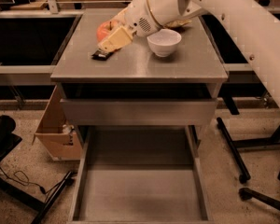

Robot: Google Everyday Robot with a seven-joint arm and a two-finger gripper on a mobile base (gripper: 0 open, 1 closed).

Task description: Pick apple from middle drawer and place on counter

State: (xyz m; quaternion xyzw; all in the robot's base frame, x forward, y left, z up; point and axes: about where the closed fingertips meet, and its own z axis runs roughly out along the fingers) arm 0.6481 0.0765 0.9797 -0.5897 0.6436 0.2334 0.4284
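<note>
The steel counter (177, 66) is spread across the upper view. At six o'clock below it, the middle drawer (140, 195) is seen pulled out, its floor bare. The gripper (108, 37) is held over the counter's ten o'clock area with its jaws pinched on the apple (103, 30), presumably so that it can be set down there. A white bowl (164, 42) is seen at the gripper's three o'clock, and a small dark object (100, 56) is seen just beneath it.
</note>
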